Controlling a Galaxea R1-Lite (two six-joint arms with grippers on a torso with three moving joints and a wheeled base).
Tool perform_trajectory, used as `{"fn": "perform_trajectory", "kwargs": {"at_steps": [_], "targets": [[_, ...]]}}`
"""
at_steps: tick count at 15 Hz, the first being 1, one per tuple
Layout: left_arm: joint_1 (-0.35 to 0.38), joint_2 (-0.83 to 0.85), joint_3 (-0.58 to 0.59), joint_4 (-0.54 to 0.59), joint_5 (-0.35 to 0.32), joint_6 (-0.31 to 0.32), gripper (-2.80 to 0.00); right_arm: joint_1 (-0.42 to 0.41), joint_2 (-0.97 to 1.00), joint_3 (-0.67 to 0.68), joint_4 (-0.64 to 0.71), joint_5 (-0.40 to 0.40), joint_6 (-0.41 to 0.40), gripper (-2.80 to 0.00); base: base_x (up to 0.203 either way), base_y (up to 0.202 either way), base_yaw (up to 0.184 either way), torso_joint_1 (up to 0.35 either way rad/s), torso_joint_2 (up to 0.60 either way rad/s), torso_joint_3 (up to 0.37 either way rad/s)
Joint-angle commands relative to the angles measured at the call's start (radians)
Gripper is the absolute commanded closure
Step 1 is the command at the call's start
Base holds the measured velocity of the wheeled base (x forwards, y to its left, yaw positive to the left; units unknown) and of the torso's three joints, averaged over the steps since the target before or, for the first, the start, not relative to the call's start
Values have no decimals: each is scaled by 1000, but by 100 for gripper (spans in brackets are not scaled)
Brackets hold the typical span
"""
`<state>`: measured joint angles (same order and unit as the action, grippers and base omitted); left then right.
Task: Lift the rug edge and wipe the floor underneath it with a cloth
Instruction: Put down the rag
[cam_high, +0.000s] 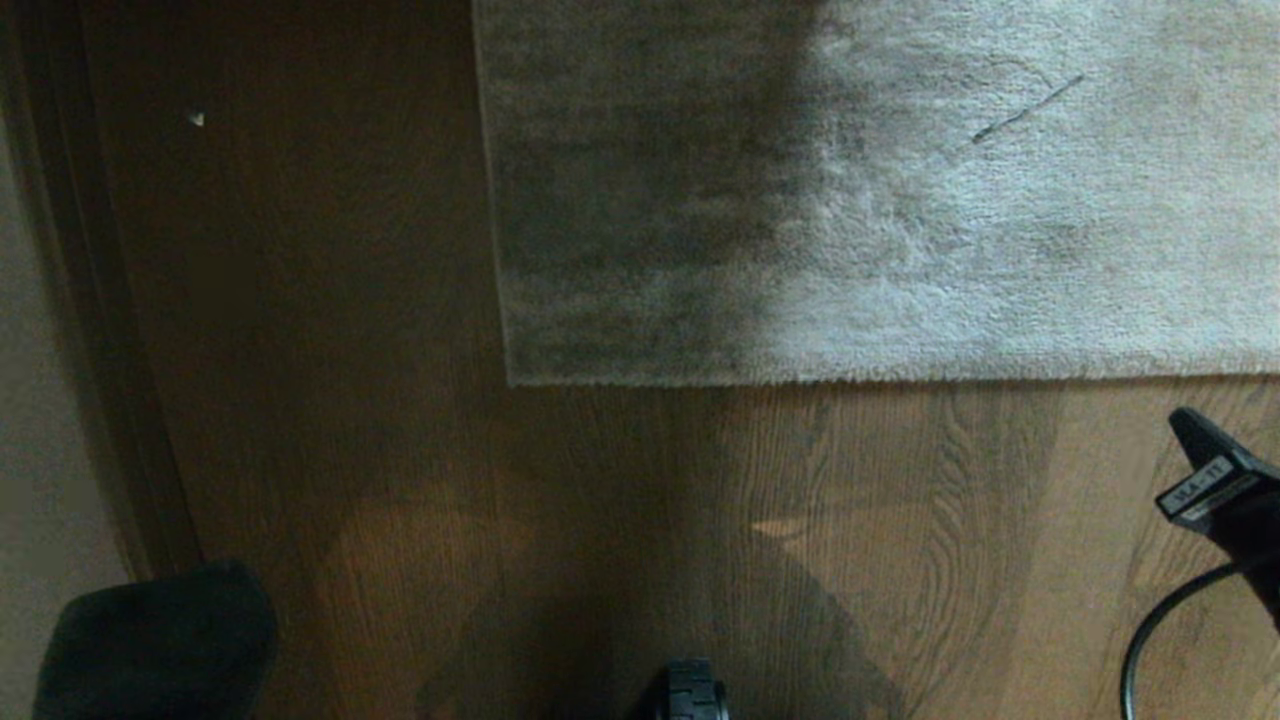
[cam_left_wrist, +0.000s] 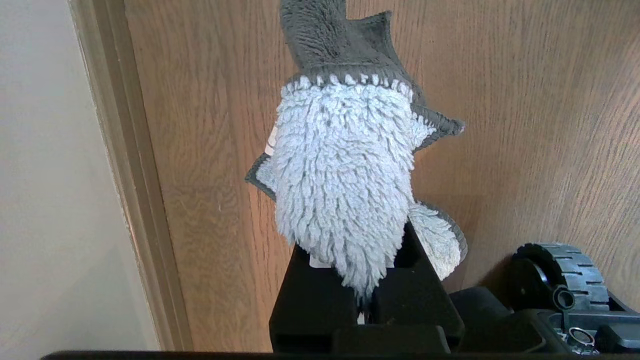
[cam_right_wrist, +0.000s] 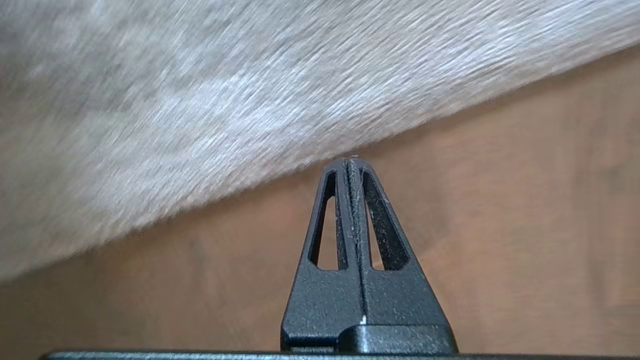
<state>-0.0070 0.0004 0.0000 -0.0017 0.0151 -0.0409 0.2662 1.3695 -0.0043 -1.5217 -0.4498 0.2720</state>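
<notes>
My right gripper (cam_right_wrist: 352, 162) – fingers pressed together, holding nothing, over bare floor (cam_high: 820, 540). Rug edge (cam_high: 900, 378) just ahead of my tips, lying flat, long axis running crosswise to my approach. Right arm nearer by far. My left gripper (cam_left_wrist: 367, 295) parked back by base, clamped on cloth (cam_left_wrist: 345, 185) – well apart from rug. Left wrist view shows cloth; right wrist view alone shows my closed tips against border.
</notes>
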Motion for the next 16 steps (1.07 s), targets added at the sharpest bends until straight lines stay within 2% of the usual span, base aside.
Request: {"fn": "perform_trajectory", "kwargs": {"at_steps": [1, 16], "targets": [[-1, 0, 0, 0, 0, -1, 0, -21, -44, 4, -46, -3, 1, 0, 0, 0, 0, 0, 0, 0], [1, 0, 0, 0, 0, 0, 0, -41, -107, 4, -43, -1, -30, 0, 0, 0, 0, 0, 0, 0]]}}
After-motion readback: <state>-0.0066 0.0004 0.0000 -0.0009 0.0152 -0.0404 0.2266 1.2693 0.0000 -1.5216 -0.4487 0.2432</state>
